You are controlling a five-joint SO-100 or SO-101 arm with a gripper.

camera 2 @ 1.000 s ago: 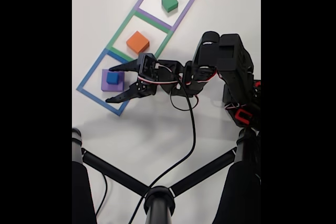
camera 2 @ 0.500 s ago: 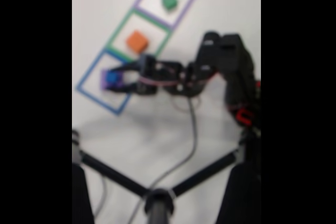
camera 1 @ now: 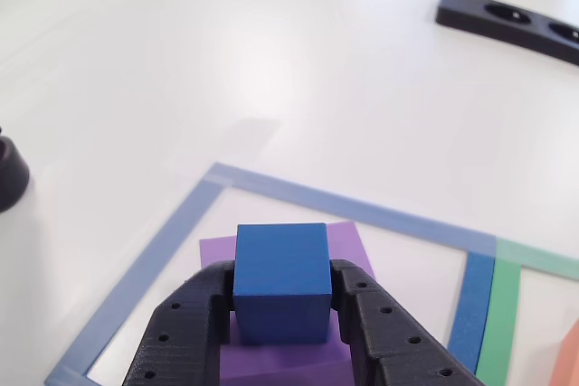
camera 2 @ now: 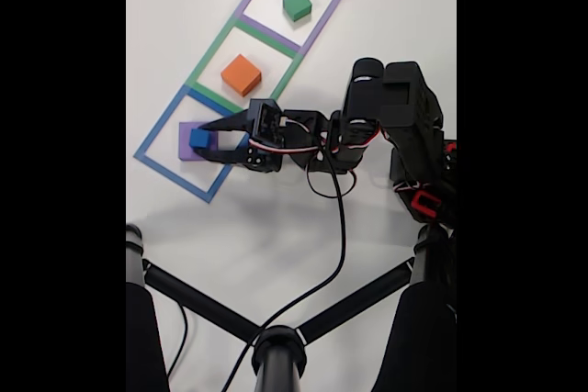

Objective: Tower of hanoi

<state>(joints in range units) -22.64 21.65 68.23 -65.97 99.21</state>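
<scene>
The claw is closed around the blue cube, one black finger pressed to each side face, as seen in the other view. The blue cube sits on top of a flat purple block, whose edges show beyond the cube at the back and to the right. Both lie inside a blue frame marked on the white counter. In that view the frame's far edge runs clear behind the purple block, with a strip of bare counter between them, and its near left edge passes just outside the left finger.

In the fixed view the claw is seen reaching leftward from the arm into the blue frame, with the blue cube between its tips and the purple block under it. A green frame adjoins the blue one up and to the right and holds an orange cube, near the claw's upper finger but apart from it. Beyond that, a purple frame holds a green cube, well apart from the claw. The three frames share edges and run in a diagonal row.

Open counter lies to the left of the row and below it. A black cable hangs from the arm across the lower counter, towards a black three-legged stand at the bottom edge. In the other view a black slab lies far off at the upper right.
</scene>
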